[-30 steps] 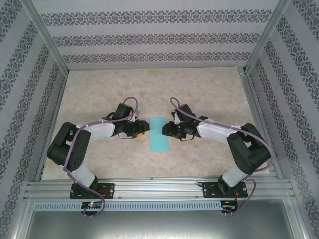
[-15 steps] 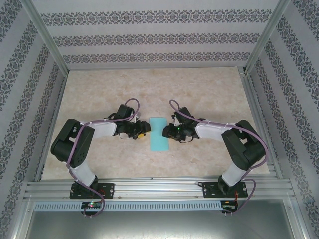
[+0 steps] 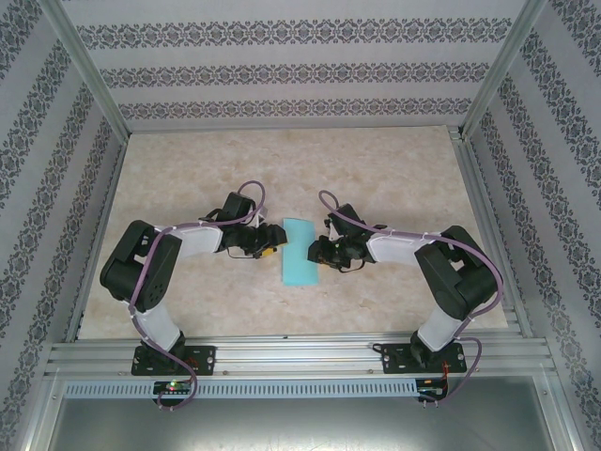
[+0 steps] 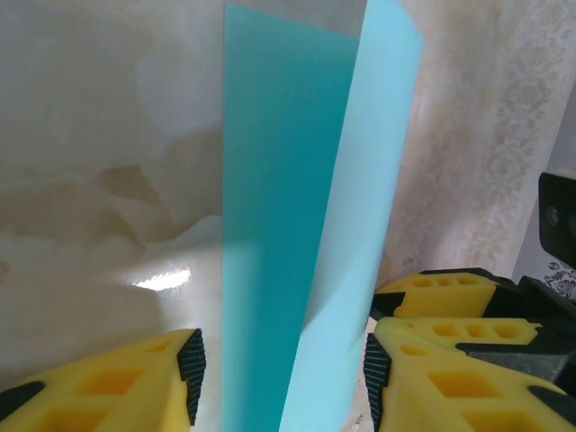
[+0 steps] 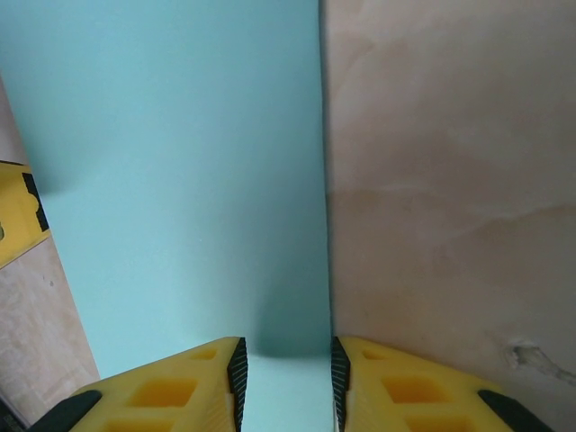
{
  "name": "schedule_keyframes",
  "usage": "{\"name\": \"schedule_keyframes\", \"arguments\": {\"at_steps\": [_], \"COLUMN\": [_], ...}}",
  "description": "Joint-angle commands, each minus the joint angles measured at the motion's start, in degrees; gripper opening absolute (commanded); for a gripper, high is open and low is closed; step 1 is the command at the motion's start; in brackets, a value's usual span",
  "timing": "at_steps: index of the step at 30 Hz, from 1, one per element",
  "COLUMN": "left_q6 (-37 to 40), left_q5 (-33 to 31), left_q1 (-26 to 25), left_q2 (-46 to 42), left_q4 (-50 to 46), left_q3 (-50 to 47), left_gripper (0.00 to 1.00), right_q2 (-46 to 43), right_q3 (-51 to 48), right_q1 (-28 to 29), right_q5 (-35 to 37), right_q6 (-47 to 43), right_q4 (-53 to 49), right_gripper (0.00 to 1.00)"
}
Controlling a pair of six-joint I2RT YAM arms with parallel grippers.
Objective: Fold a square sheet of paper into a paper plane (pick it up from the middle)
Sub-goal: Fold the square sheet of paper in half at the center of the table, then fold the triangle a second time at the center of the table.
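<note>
Since a second ago, the left arm's elbow has been swung rightwards and the right arm's elbow leftwards, and both grippers have stayed close to the square sheet of paper [image 3: 300, 252]. The sheet is seen folded into a narrow strip at the middle of the table [image 3: 188, 178]. The left gripper [image 3: 268, 246] is held half open and grasps nothing; a raised flap of the strip [image 4: 360, 225] is straddled by its fingers [image 4: 135, 378]. The right gripper [image 3: 316, 252] is narrowed but unclenched, with the strip's right edge seen in the slim gap.
</note>
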Motion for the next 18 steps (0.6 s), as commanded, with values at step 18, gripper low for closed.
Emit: {"name": "schedule_keyframes", "arguments": {"at_steps": [18], "left_q6": [0.5], "left_q5": [-1.5], "left_q1": [-1.6], "left_q2": [0.7], "left_q4": [-1.7], "left_q3": [3.2], "left_gripper": [0.52], "right_q2": [-4.7], "right_q3": [-1.4], "right_q1": [0.0], "right_q5": [-0.1], "right_q6": [2.0], "right_q4": [3.2], "right_gripper": [0.34]}}
